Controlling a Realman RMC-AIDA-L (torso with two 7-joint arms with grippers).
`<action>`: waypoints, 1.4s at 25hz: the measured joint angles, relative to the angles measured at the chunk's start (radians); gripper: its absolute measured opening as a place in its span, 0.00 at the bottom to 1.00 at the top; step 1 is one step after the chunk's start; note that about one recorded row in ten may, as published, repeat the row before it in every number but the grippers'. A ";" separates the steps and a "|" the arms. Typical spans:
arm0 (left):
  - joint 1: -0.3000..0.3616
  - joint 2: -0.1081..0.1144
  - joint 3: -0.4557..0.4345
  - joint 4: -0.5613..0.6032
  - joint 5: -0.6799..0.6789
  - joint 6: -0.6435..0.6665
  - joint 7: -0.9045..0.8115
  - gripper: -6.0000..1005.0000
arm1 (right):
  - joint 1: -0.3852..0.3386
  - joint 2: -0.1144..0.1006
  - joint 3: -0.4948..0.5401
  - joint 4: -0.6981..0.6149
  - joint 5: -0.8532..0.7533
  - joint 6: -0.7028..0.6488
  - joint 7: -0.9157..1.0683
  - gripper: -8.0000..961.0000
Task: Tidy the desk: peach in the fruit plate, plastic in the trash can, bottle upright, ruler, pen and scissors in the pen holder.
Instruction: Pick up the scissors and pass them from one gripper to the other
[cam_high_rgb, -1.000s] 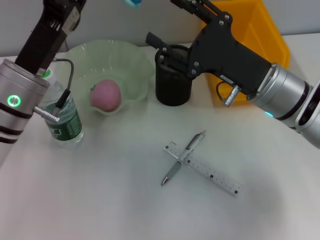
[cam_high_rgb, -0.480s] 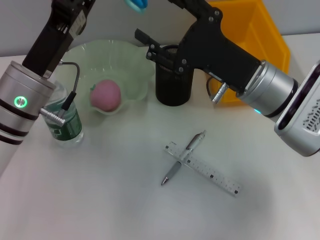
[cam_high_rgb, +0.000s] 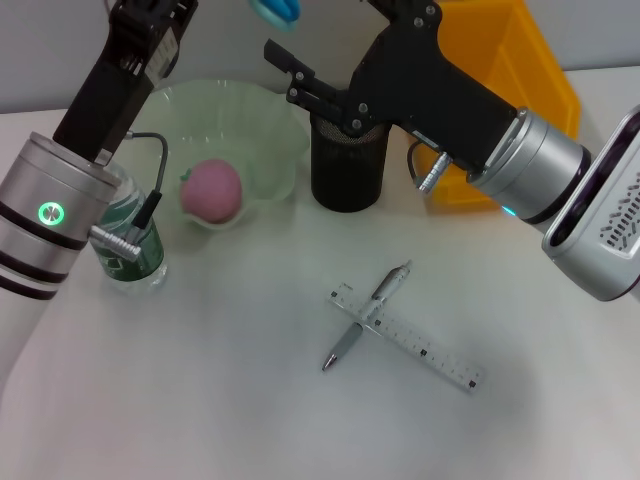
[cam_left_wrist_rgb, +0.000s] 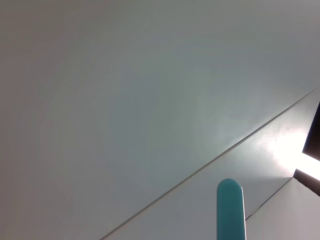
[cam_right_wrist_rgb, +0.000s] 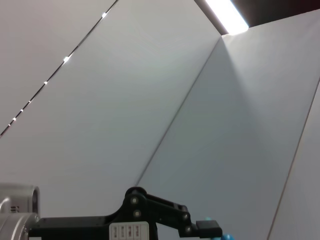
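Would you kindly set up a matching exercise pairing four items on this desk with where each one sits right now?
Things:
1. peach
2. pen
3. bottle
4. pen holder

Places:
A. lying across the ruler
B. standing upright beside the left arm
C. inside the green fruit plate
D. just left of the yellow bin

Pairs: 1-C, 2-A, 3-B, 4-D

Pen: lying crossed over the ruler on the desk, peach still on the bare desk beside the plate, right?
Not quite. The pen does lie crossed over the ruler on the desk, but the peach is already in the fruit plate, not beside it. The head view shows this.
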 joint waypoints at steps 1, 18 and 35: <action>0.004 0.000 0.006 0.007 -0.005 0.000 0.000 0.23 | 0.001 0.000 0.000 0.000 0.000 0.000 0.000 0.74; 0.017 0.000 0.028 0.037 -0.020 0.000 -0.014 0.24 | 0.011 0.000 0.017 -0.002 0.000 0.000 -0.003 0.73; 0.017 0.000 0.075 0.055 -0.061 -0.018 -0.004 0.24 | 0.013 0.000 0.018 -0.006 0.000 0.002 -0.004 0.72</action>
